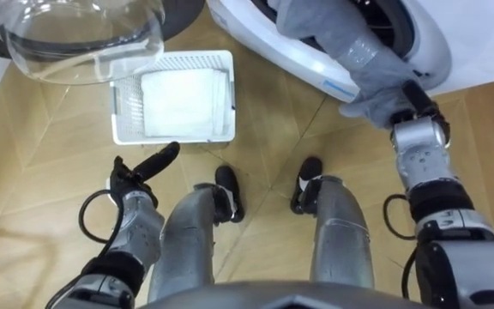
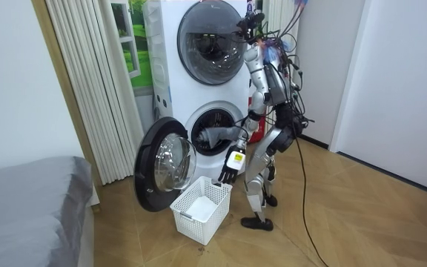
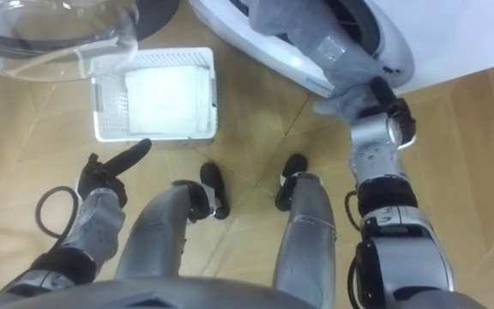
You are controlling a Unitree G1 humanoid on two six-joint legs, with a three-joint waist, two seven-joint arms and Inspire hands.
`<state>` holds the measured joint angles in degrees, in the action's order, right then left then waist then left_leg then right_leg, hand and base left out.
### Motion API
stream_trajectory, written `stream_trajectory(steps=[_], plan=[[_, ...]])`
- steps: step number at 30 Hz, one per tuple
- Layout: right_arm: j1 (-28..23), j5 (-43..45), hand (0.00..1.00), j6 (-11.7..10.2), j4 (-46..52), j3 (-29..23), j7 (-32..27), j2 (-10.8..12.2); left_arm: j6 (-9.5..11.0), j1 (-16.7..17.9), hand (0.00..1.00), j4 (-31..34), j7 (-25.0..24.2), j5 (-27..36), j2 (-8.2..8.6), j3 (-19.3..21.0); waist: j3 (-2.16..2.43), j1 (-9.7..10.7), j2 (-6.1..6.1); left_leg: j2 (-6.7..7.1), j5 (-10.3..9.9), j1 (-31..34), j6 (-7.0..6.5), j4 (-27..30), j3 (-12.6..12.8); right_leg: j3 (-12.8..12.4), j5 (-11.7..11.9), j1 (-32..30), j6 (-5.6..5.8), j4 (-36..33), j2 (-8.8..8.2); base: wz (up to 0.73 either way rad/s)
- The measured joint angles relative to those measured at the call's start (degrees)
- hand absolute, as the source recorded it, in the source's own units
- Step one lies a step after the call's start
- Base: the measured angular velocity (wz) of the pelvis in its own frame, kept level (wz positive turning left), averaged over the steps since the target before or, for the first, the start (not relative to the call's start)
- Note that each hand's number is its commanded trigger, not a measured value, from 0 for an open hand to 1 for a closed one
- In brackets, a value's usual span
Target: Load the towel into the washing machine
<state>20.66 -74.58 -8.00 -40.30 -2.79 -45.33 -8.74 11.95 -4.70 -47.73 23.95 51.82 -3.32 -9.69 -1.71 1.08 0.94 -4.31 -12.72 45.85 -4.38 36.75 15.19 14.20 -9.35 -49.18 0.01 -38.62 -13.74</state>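
A grey towel (image 1: 350, 51) hangs half out of the lower washing machine's drum (image 2: 217, 130), draped over its white front rim (image 1: 273, 47). My right hand (image 1: 412, 101) is at the towel's lower end, just outside the opening, with its dark fingers curled on the cloth. Lower down, my left hand (image 1: 148, 165) hovers at thigh height in front of the basket, fingers straight, holding nothing. In the room view I stand bent towards the open lower machine, left hand (image 2: 230, 165) above the basket.
A white plastic basket (image 1: 123, 129) with a folded white towel (image 1: 183, 99) sits on the wooden floor at my front left. The round glass door (image 1: 75, 43) swings open above it. A second machine (image 2: 210, 41) is stacked above; curtain and bed lie at the room view's left.
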Motion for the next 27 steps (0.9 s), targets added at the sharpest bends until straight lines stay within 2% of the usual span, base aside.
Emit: stream_trajectory(steps=[5, 7, 11, 13, 16, 23, 27], plan=[[-0.21, -6.03, 1.0, -0.12, 0.12, -1.02, -0.14, 0.01, -0.41, -0.18, 0.0, 0.37, 0.34, 0.13, 0.12, -0.16, 0.1, -0.94, 0.16, -0.22, -0.01, -0.44, 0.01, -0.02, 0.4, -0.17, 0.16, 0.2, -0.21, 0.18, 0.19, -0.05], [-0.59, -8.07, 1.0, -0.29, -0.37, -1.35, -0.11, 0.03, -0.51, -0.3, 0.0, 0.22, 0.44, 0.47, 0.14, -1.32, 0.14, -1.85, 0.29, -0.66, -0.01, -0.7, 0.03, -0.19, 0.48, -0.09, 0.6, 0.72, -0.23, 1.14, 0.76, -0.08], [-1.84, -8.94, 1.0, -0.37, -1.71, -1.34, 1.9, 0.23, -1.7, -0.61, 0.0, -1.52, 0.33, 0.36, 0.37, -1.93, 0.23, -2.3, 0.51, -0.75, 0.19, -2.23, 0.29, -1.82, 0.19, 1.4, 1.03, 2.97, -0.22, 3.31, 0.89, -0.02], [-2.62, -9.7, 1.0, -0.72, -2.58, -1.34, 4.17, 0.47, -2.13, -0.6, 0.0, -1.91, 0.26, 0.41, 0.38, -1.93, 0.23, -2.63, 0.52, -0.81, 0.24, -2.51, 0.38, -2.31, 0.05, 1.84, 1.29, 3.6, -0.39, 4.14, 1.04, 0.0], [-2.12, -10.63, 1.0, -0.73, -5.8, -1.35, 7.98, 0.56, -2.37, -0.85, 0.0, -2.31, 0.12, 0.32, 0.38, -1.87, 0.22, -2.73, 0.52, -0.86, 0.23, -2.48, 0.39, -2.93, 0.05, 1.58, 1.51, 3.69, -0.03, 4.96, 1.54, 0.02], [-3.29, -13.44, 1.0, -0.48, -6.81, -1.17, 17.32, 1.52, -3.65, -1.75, 0.0, -2.98, -1.3, 0.3, 0.33, -2.36, 0.12, -3.09, 0.65, -1.12, 0.01, -2.62, 0.78, -3.24, 0.38, 1.33, 1.67, 3.79, 0.06, 5.92, 2.35, -0.06], [-3.88, -15.72, 1.0, 1.35, -6.78, 2.17, 23.24, 1.62, -5.93, -2.73, 0.0, -2.99, -3.03, 0.16, -0.03, -4.97, -0.06, -3.47, 0.87, -1.27, -0.25, -2.9, 1.13, -3.68, 0.35, 1.16, 1.67, 3.88, 0.01, 5.92, 2.67, -0.05]])
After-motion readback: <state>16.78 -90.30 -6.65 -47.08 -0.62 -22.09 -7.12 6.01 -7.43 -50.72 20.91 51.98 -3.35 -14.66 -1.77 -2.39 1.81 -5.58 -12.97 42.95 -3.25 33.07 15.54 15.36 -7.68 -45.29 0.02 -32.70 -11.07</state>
